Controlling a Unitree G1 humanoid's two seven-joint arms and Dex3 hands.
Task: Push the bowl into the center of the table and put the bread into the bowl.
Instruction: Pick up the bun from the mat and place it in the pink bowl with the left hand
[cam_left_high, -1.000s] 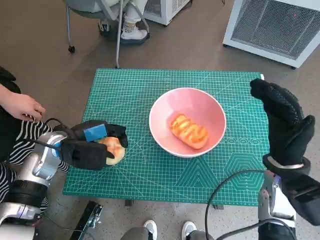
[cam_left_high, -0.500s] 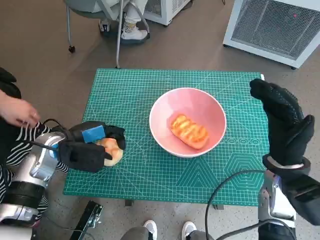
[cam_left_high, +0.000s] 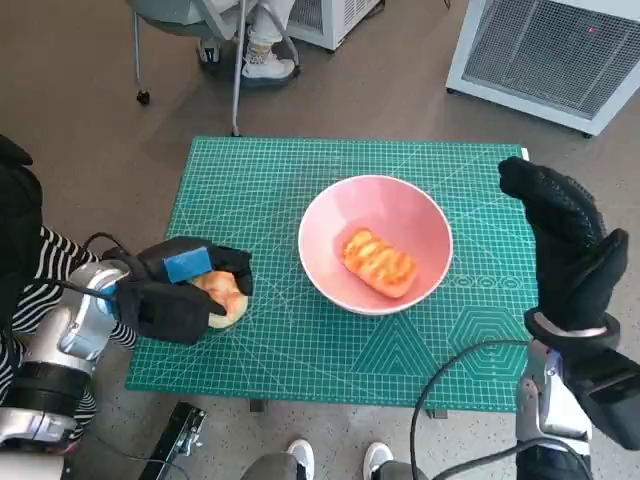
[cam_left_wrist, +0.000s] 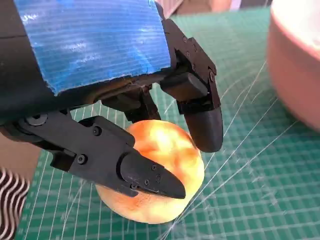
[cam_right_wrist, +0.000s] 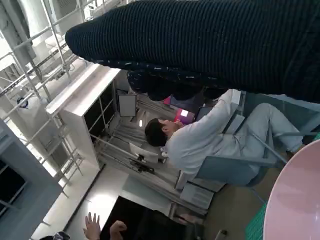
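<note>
person's hand gone from left edge | left hand (cam_left_high: 178, 292) grips bread roll (cam_left_high: 226, 298) — right hand (cam_left_high: 568, 250) spread

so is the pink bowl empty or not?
Not empty. The pink bowl already holds one bread piece; another round bread sits outside, under the left hand.

worktop (cam_left_high: 300, 360) under a green gridded mat

a pink bowl (cam_left_high: 430, 225) sits near its middle; a round bread (cam_left_high: 228, 300) lies by its left edge.

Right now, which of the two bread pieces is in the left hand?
The round bun at the mat's left edge; the left hand's fingers wrap it. The long glazed roll lies in the pink bowl, untouched.
</note>
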